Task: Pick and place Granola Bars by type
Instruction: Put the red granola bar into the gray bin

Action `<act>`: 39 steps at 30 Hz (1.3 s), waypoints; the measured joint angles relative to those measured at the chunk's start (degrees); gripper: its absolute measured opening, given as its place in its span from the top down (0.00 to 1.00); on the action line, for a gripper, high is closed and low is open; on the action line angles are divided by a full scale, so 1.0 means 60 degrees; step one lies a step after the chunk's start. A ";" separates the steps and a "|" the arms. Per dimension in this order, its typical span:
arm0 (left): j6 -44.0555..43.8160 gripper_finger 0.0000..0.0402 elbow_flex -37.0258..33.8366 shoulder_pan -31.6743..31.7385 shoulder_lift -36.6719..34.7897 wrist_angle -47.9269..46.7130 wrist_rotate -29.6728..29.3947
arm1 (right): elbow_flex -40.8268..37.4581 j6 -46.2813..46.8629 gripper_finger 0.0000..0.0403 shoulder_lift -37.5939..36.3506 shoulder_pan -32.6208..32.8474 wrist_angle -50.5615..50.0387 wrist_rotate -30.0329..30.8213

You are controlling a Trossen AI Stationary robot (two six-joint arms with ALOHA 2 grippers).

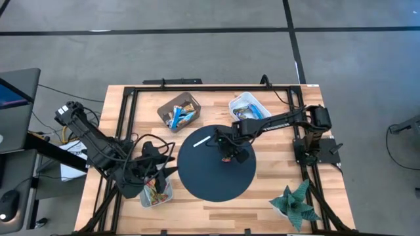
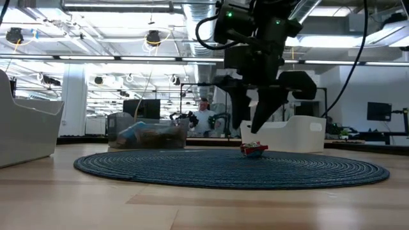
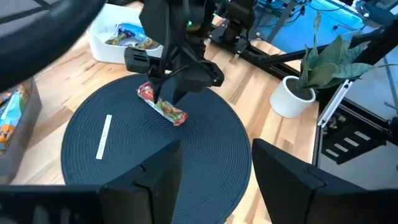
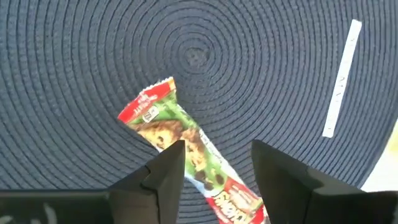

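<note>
One granola bar [image 4: 163,124] in a red and green wrapper lies flat on the round dark blue mat [image 1: 216,180], a little right of its middle. My right gripper [image 4: 214,168] hangs just above the bar [image 2: 254,150], open and pointing down, one finger on either side of it and clear of it. My left gripper [image 3: 214,180] is open with nothing between its fingers. It hovers at the mat's near left edge [image 1: 164,172], above a white bin [image 1: 156,191] that holds several bars.
A thin white stick [image 1: 201,140] lies on the far left part of the mat. A clear bin [image 1: 178,111] with blue and brown bars and a white bin [image 1: 249,107] with bars stand at the far edge. A potted plant [image 1: 295,203] stands near right.
</note>
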 joint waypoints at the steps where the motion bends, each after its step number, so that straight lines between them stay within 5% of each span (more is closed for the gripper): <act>1: 0.0000 0.54 0.0000 -0.0004 -0.0002 0.0026 0.0026 | 0.0004 -0.0139 0.56 0.0073 -0.0003 0.0024 0.0000; 17: 0.0454 0.54 0.0000 -0.0004 -0.0011 0.0301 0.0260 | 0.0007 -0.0342 0.62 0.0792 -0.0131 -0.0466 0.0004; 30: 0.0521 0.54 0.0000 -0.0004 -0.0011 0.0143 0.0244 | 0.0007 0.0144 0.89 0.0777 -0.0109 -0.0664 0.0000; 39: 0.0525 0.54 0.0000 -0.0004 -0.0011 0.0090 0.0196 | 0.0989 0.0708 1.00 0.0792 -0.0092 -0.1152 0.0008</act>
